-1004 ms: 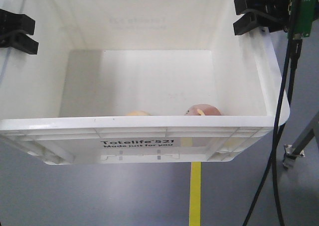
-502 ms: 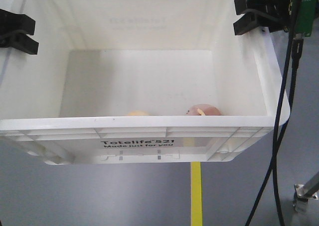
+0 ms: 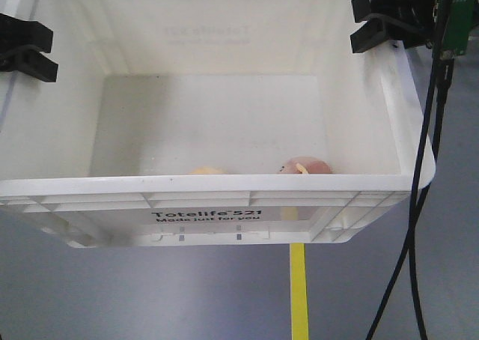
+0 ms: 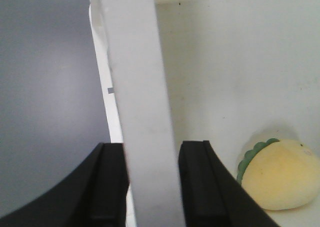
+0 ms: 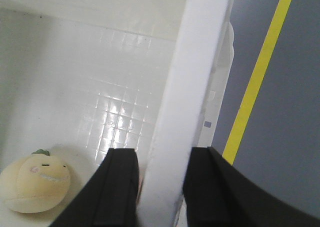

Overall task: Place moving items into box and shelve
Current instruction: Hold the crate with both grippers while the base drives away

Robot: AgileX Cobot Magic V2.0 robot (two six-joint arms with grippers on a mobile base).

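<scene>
Carrying looks to be the step in hand. In the front view the box [image 3: 224, 205] hangs above the grey floor [image 3: 112, 295] and its yellow line [image 3: 298, 295]. The cream lump [image 3: 207, 171] and the reddish lump [image 3: 305, 166] both lie inside against the near wall. The left tool [image 3: 30, 50] sits on the left rim and the right tool [image 3: 378, 22] on the right rim, with a black cable [image 3: 419, 205] dangling beside it.

From the left wrist, that tool's two black fingers [image 4: 107, 182] straddle the left wall and pinch it. The cream lump rests on the box bottom just inside.

From the right wrist, the other tool likewise pinches the right wall, with floor outside it.

Packing seems done and shelving is left. No shelf is in view, so the next move calls for both arms travelling together and level, so the box neither twists nor slips.
</scene>
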